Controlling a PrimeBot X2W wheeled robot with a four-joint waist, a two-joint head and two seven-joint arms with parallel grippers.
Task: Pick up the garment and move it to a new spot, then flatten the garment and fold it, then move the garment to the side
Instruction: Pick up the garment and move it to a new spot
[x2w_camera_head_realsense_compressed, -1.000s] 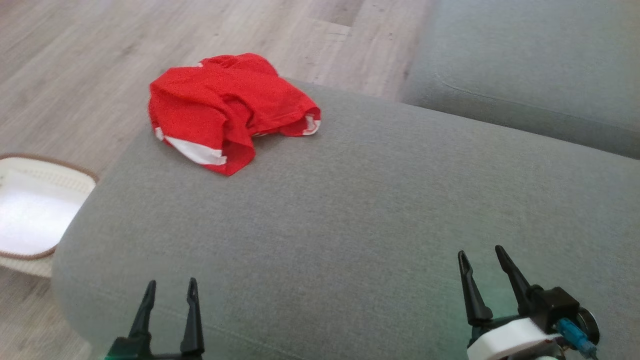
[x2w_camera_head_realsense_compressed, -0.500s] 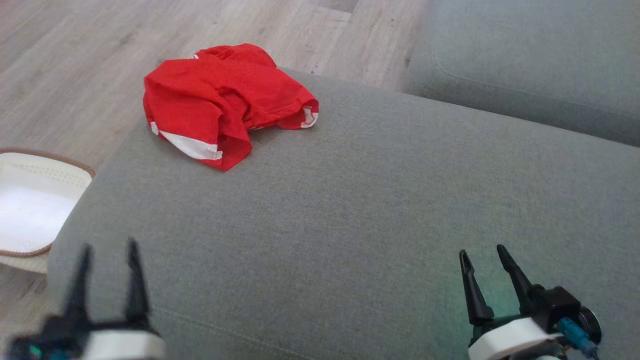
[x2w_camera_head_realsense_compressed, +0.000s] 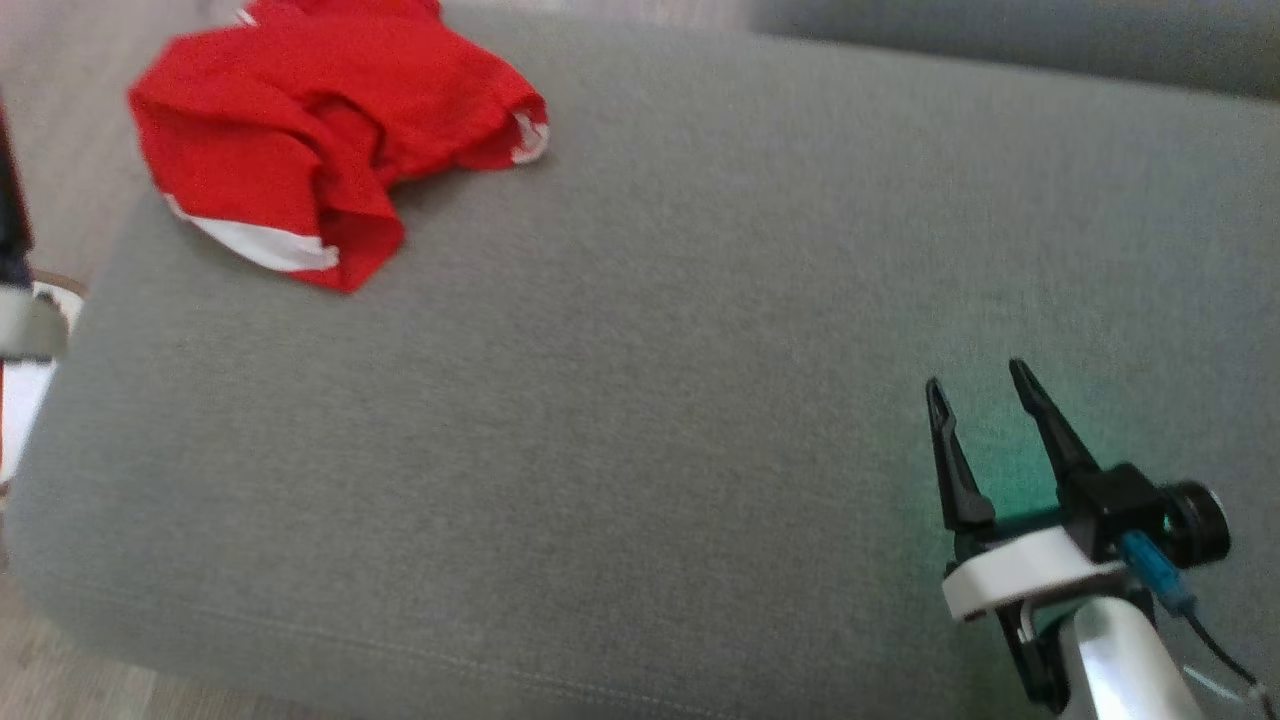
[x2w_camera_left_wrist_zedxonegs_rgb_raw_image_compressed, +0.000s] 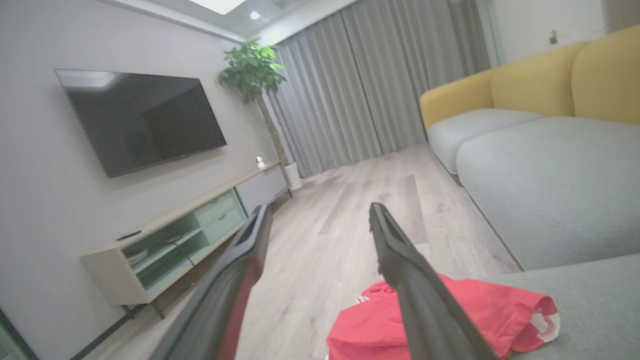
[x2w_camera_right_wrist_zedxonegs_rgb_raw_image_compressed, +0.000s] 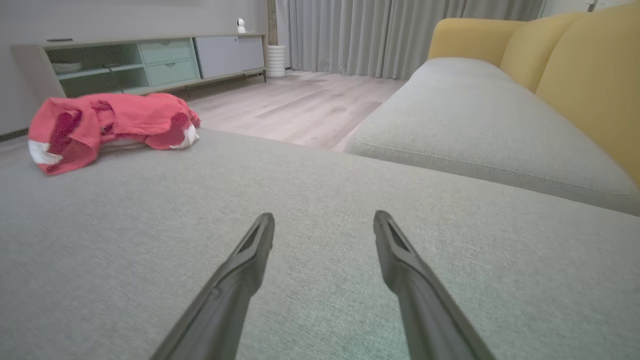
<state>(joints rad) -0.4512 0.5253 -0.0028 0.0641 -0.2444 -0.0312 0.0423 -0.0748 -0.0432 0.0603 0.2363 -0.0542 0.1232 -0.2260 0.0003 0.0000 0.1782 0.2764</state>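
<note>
At the head view's far left edge you get a dark blurred shape (x2w_camera_head_realsense_compressed: 12, 230), cut by the frame, can't tell what it is. Left gripper (x2w_camera_left_wrist_zedxonegs_rgb_raw_image_compressed: 321, 210): in its wrist view you see the two long dark fingers well apart with nothing between them, and one finger hides part of the garment (x2w_camera_left_wrist_zedxonegs_rgb_raw_image_compressed: 515, 310). The garment is red cloth with white trim bands, crumpled in soft folds on the far left corner of the grey cushion (x2w_camera_head_realsense_compressed: 650, 350), its top cut off in the head view. The cushion is grey woven fabric with rounded edges and a seam along the front. Right gripper (x2w_camera_head_realsense_compressed: 978, 378), lower right: you see tapered dark fingers spread and empty, over bare cushion, well apart from the garment.
</note>
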